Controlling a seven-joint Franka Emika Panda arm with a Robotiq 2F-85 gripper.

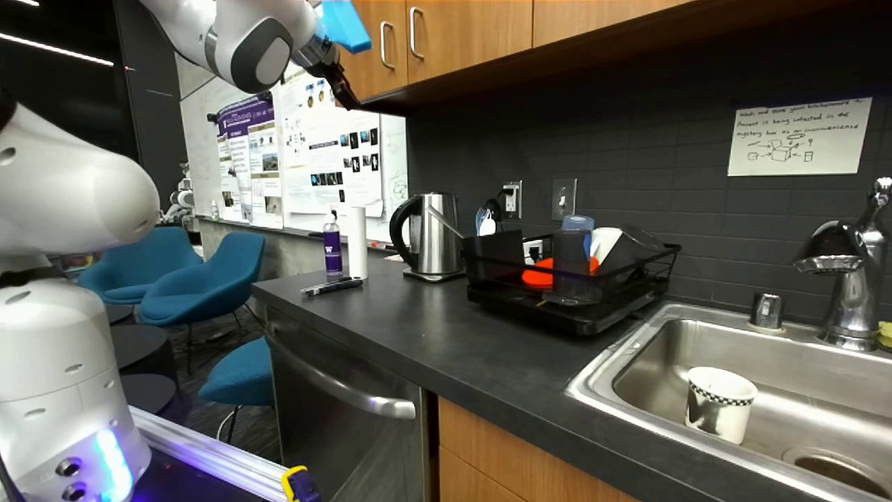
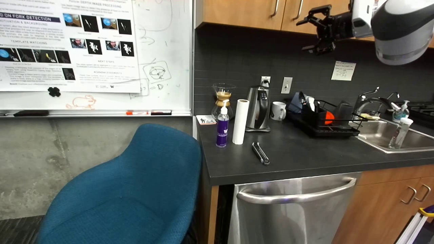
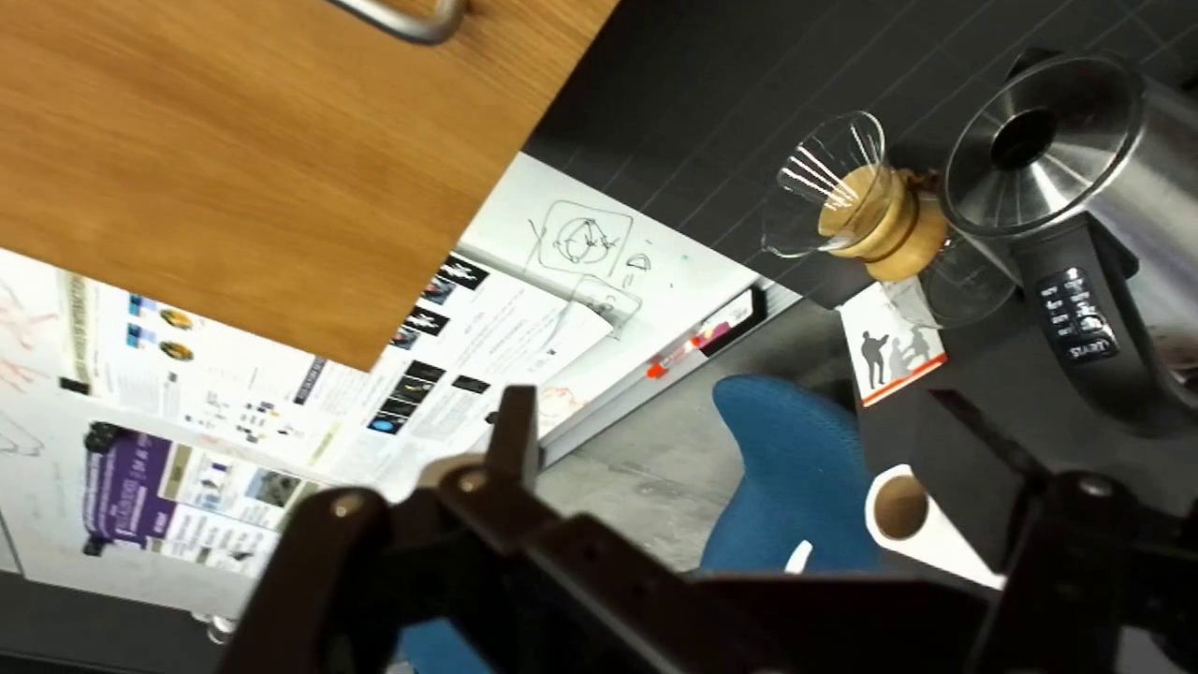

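Wooden wall cabinet (image 2: 242, 13) sat along the top of the frame in an exterior view, gripper (image 2: 301, 36) near it at upper right, jaws spread wide, unloaded. Mid-frame below, purple bottle (image 2: 222, 130), white roll (image 2: 240, 122) and kettle (image 2: 254, 110) stood on the countertop (image 2: 305, 152), dish rack (image 2: 330, 132) and sink (image 2: 374, 134) toward the right. Wrist view had a coffee maker (image 3: 913, 239) upper right.

"Where are the fingers (image 1: 342, 88) from here?"
"Up higher than the table (image 1: 446, 328), near the wooden cabinet (image 1: 468, 40)"
"And down there?"
"A steel kettle (image 1: 440, 249), a loaded black dish rack (image 1: 529, 310), and a checker-banded mug (image 1: 718, 411) in the sink (image 1: 801, 362)"
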